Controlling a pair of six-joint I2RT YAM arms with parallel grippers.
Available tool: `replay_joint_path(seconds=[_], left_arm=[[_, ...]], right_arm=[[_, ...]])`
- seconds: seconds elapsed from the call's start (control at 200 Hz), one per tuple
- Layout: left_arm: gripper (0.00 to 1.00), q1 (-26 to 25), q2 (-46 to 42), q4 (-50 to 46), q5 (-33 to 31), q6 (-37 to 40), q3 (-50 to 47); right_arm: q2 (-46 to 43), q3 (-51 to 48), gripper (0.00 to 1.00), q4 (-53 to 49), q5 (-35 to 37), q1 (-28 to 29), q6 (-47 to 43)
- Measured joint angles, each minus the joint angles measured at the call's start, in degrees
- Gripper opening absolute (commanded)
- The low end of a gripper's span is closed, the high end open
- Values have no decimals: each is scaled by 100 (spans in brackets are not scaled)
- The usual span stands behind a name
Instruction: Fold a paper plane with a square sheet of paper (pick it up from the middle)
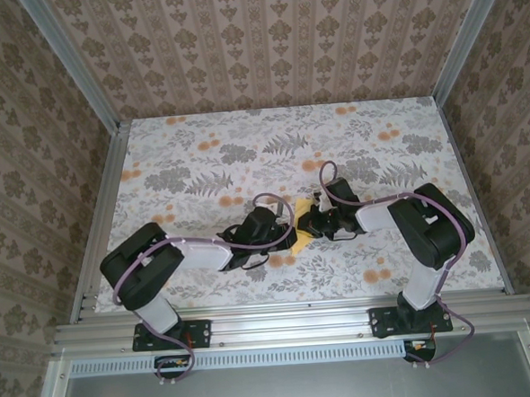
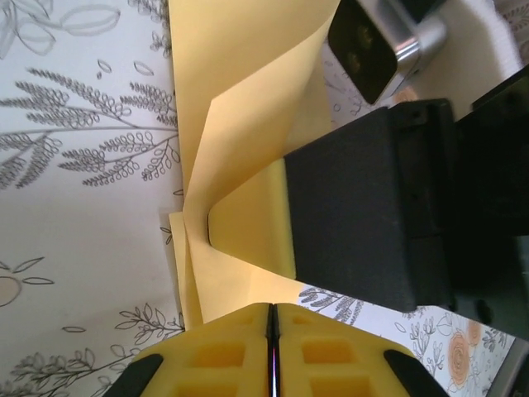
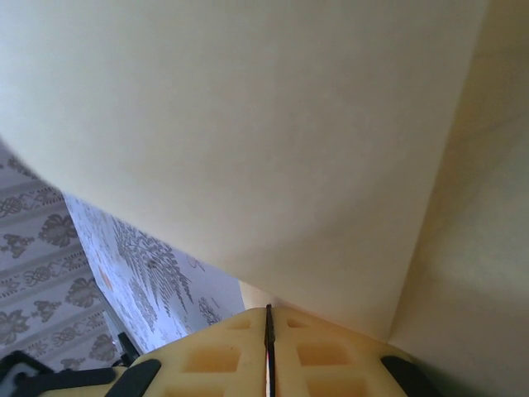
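Midway across the flower-printed worktop (image 1: 244, 146), slightly nearer its front edge, the two arms meet tip to tip with the yellow paper (image 2: 240, 99) between them.

The left wrist view shows the paper partly folded. One flap lies on the worktop and another rises from a sharp bend at its left side, making a narrow wedge. Extra layered edges show at the lower left of that bend.

The right hand (image 3: 268, 318) reaches into the wedge from the right, its yellow pad close to the bend, with the raised flap running up over its black finger. Its two pads are pressed together with only a thin dark seam between them. In its own wrist view the paper rises straight up from the fingertips as a broad pale sheet.

The left hand (image 2: 270, 322) is clenched too, its pads meeting in a hairline. Their tips sit at the near edge of the lower flap, touching or just beside it. I cannot tell whether either hand has a layer of paper nipped between its pads.
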Motion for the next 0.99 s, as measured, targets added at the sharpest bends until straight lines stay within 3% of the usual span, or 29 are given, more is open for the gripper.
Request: replay_joint_path(seconds=[0.295,0.69,0.995], left_arm=[[1,-33,511,275,131,-76,48],[0,-197,501,-304,-251,-50,278],[0,-195,304,-960,-295,61,361]], right_arm=[[76,-9,11,243,-7,9,273],[164,79,11,170,-195,-125,175],[605,614,12,24,-557,-623,-243]])
